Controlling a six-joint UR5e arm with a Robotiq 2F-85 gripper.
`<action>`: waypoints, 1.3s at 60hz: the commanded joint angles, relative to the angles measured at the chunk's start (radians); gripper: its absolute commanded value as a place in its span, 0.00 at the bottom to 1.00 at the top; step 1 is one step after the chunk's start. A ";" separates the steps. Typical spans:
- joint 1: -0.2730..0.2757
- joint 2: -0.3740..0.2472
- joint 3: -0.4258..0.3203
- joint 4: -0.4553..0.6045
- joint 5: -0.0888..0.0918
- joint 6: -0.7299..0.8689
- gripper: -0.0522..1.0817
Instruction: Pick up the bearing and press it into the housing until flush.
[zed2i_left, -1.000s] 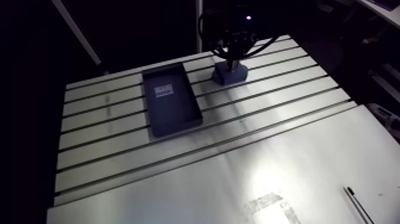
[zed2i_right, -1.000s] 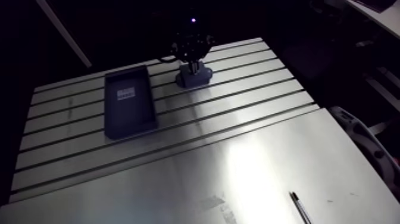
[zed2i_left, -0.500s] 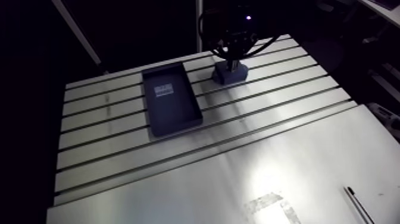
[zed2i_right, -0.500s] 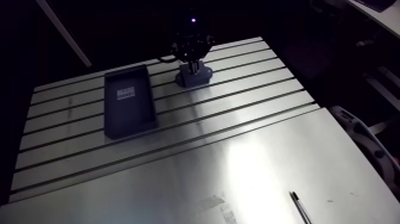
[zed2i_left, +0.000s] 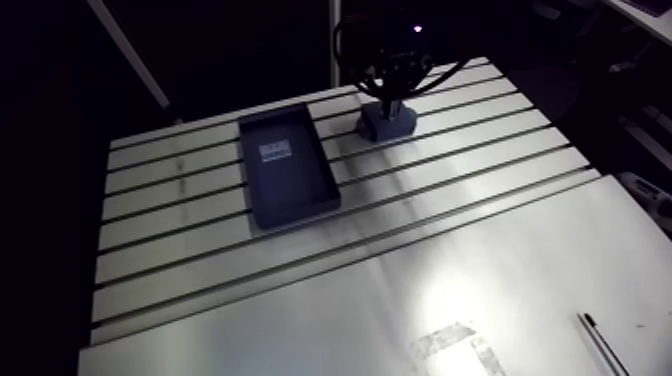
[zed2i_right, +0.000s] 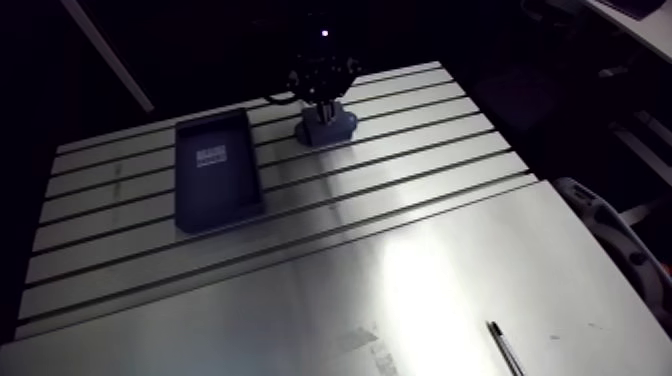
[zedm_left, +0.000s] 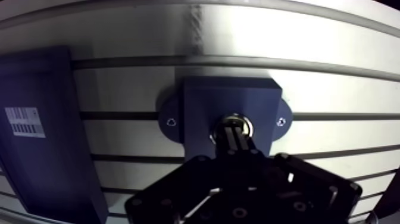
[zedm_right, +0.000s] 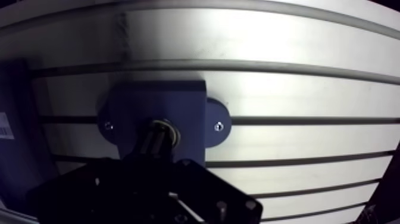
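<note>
The pressing step is in hand. In the arm view the dark blue housing (zed2i_left: 388, 122) sits on the slotted aluminium counter (zed2i_left: 450, 175) in the upper middle of the frame, with the wrist directly above it. A dark blue rectangular tray (zed2i_left: 288, 170) with a white barcode label (zed2i_left: 274, 152) lies just to the left of the housing, apart from it. A thin dark rod (zed2i_left: 600, 345), perhaps a pen, lies well away in the lower right corner.

The wrist view gives the detail. The housing is a square block with a rounded ear on each side, and each ear carries a small screw (zedm_left: 171, 121). The bearing (zedm_left: 248, 126) is not in the tray. It shows as a bright metal ring in the bore at the centre of the block, directly under the jaws. The jaws are clenched together with nothing between them, and their joined tips point straight down onto the ring. Whether they bear on it or hang just above it cannot be told from here.

The bearing appears seated in the bore, but the tips hide its middle, so how flush it sits is uncertain. The next move calls for a straight downward push, centred on the ring and square to the block's top face, so that the bearing does not cock in the bore. After that, lifting off would show whether the ring's face is level with the housing.
</note>
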 joint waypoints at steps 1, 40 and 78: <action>0.000 0.001 0.000 -0.001 0.000 0.000 0.99; 0.001 -0.002 0.009 0.001 0.000 0.001 0.99; 0.003 -0.076 0.008 0.007 0.000 -0.005 0.99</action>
